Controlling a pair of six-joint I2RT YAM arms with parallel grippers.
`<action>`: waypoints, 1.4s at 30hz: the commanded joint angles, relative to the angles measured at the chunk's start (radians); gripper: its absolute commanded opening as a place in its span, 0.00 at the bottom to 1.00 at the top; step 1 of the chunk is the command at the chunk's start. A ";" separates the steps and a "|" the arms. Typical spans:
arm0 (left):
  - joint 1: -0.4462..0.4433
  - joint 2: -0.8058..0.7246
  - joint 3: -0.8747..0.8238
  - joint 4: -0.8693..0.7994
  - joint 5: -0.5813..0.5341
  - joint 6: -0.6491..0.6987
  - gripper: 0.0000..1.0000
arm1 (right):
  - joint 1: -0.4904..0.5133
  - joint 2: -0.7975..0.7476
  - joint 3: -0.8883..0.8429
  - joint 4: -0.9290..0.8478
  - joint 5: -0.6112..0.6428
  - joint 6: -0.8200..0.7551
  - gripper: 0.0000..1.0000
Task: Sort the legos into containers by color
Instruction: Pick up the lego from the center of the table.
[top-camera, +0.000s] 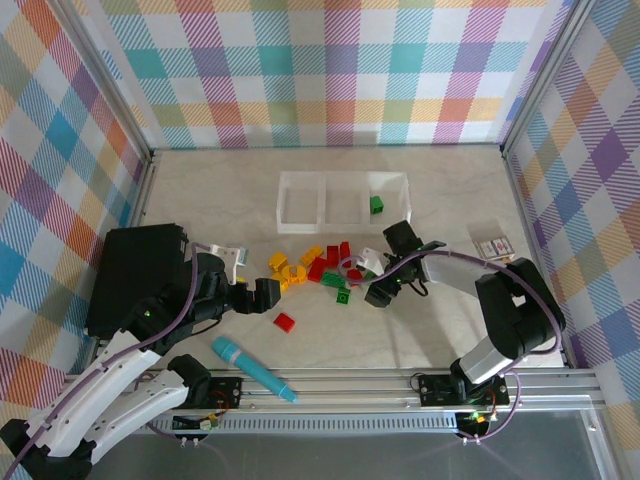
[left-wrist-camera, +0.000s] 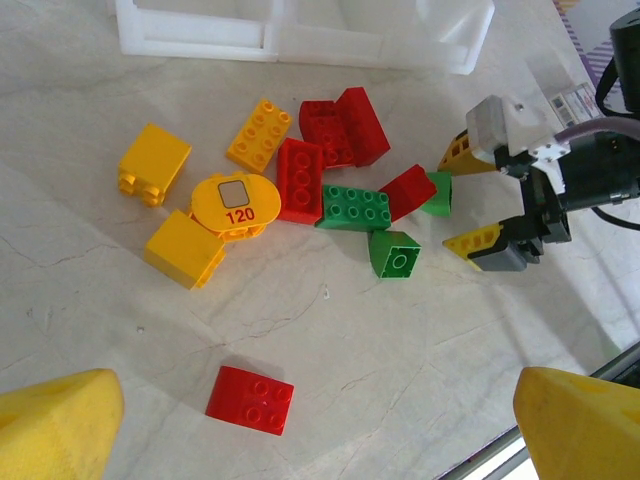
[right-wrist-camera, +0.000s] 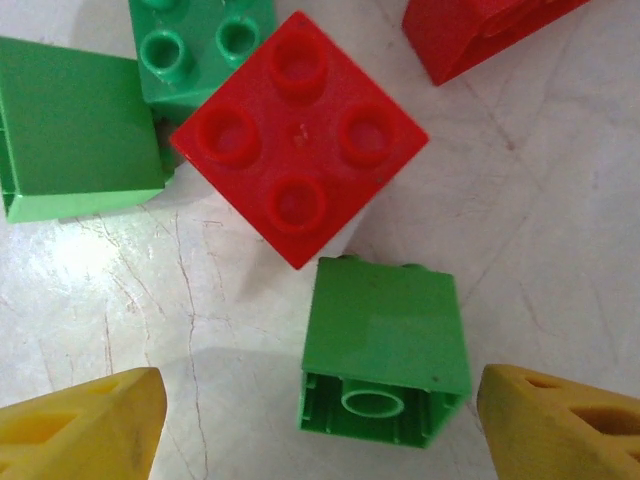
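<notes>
Right wrist view gives detail too small for the top external view: a tipped green brick (right-wrist-camera: 385, 345) lies on its side between the spread fingers of the right gripper (right-wrist-camera: 322, 428), not pinched, a red four-stud brick (right-wrist-camera: 298, 135) just beside it. Left wrist view shows the legos (left-wrist-camera: 300, 180) clustered on the table and a lone red brick (left-wrist-camera: 250, 400) near the left gripper (left-wrist-camera: 318, 425), fingers wide apart and empty. Top external view adds the white tray (top-camera: 300, 176) beyond the pile, one green piece (top-camera: 376, 204) in its right compartment, and a teal marker (top-camera: 252, 367) and black box (top-camera: 135, 275) near left.

Legos (top-camera: 316, 268) lie before the containers (top-camera: 340, 175); one brick (top-camera: 376, 204) sits in the right compartment.
</notes>
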 joint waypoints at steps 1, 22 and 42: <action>-0.012 -0.006 -0.010 0.001 -0.016 -0.005 1.00 | 0.005 0.016 0.038 0.008 0.007 -0.017 0.79; -0.012 -0.010 -0.006 -0.008 -0.037 -0.009 1.00 | 0.045 0.101 0.070 0.063 0.110 -0.046 0.56; -0.012 -0.010 -0.002 -0.014 -0.037 -0.008 1.00 | 0.035 -0.082 0.119 0.097 0.170 0.061 0.17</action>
